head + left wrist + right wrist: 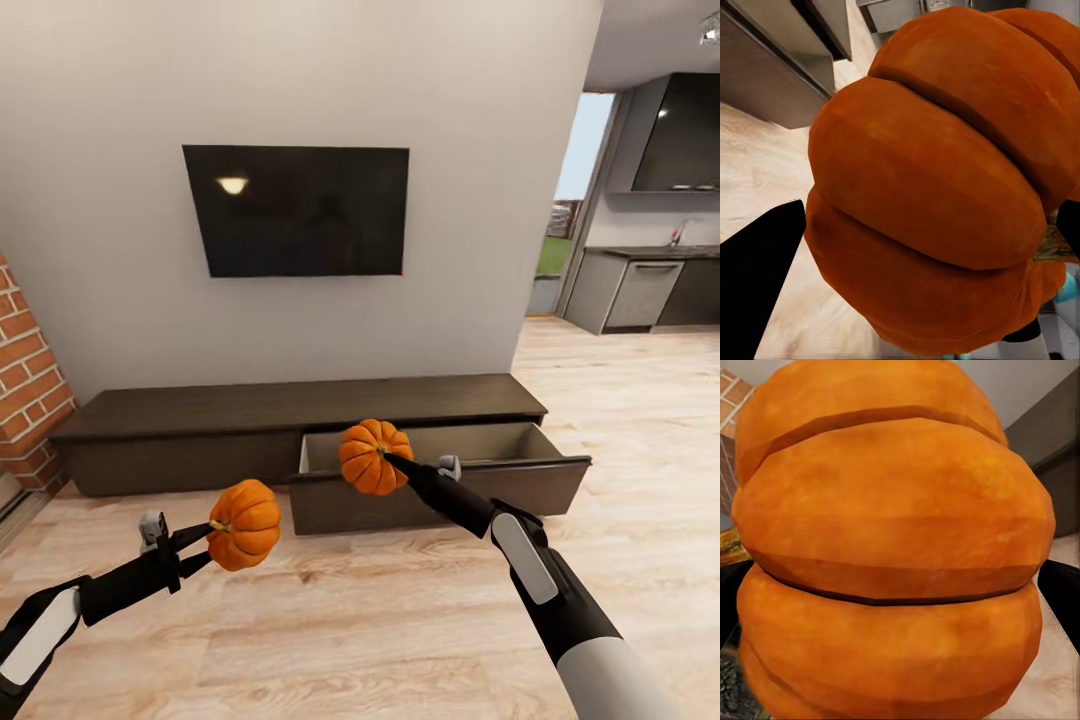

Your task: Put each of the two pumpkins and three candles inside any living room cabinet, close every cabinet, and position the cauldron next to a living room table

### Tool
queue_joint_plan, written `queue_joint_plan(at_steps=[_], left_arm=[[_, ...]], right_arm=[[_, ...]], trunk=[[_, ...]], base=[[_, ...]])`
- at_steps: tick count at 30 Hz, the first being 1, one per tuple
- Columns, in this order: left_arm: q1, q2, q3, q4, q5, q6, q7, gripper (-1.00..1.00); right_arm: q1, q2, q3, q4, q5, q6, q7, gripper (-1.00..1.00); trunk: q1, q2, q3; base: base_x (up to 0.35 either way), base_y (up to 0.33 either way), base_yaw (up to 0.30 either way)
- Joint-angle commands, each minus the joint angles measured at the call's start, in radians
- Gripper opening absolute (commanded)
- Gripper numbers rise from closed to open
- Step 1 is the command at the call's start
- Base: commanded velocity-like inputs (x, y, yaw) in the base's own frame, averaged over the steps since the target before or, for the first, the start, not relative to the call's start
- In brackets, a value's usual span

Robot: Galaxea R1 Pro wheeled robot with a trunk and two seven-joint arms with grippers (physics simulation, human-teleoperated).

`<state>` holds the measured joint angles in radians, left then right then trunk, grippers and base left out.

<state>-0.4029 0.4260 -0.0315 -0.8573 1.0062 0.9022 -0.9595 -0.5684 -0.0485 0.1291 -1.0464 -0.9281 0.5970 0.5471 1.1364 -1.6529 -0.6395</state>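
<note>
Your left gripper [205, 537] pinches one pumpkin [245, 524] low over the floor, while your right gripper [395, 463] clamps the other pumpkin [374, 456] at the cabinet's [200, 410] open drawer's [440, 492] front edge, ready for stowing.

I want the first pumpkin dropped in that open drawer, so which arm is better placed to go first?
Right. Its pumpkin hangs by the open drawer front edge; the left arm's pumpkin is lower, over the floor.

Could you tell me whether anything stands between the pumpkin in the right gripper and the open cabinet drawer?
Nothing visible does. The right gripper holds its pumpkin just in front of the open drawer of the cabinet; what shows of the pale interior looks bare.
</note>
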Motion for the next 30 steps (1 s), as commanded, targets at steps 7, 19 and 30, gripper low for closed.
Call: queue_joint_plan(at_steps=[7,19,30], left_arm=[[-0.001,-0.005,-0.003,0.0,0.003,0.004,0.002,-1.0],[-0.001,-0.009,-0.003,0.0,0.003,0.003,0.002,-1.0],[-0.001,-0.014,-0.001,-0.017,0.004,0.003,0.001,-1.0]], right_arm=[[-0.001,0.0,0.001,0.0,-0.006,0.004,-0.001,-1.0],[-0.001,0.001,0.001,0.0,-0.006,0.004,-0.001,-1.0],[-0.001,0.0,0.001,0.0,-0.006,0.004,-0.001,-1.0]], trunk=[[-0.027,0.049,0.029],[-0.073,0.133,0.081],[-0.092,0.168,0.108]], base=[[0.0,0.0,-0.208],[0.0,0.0,-0.208],[0.003,0.0,-0.174]])
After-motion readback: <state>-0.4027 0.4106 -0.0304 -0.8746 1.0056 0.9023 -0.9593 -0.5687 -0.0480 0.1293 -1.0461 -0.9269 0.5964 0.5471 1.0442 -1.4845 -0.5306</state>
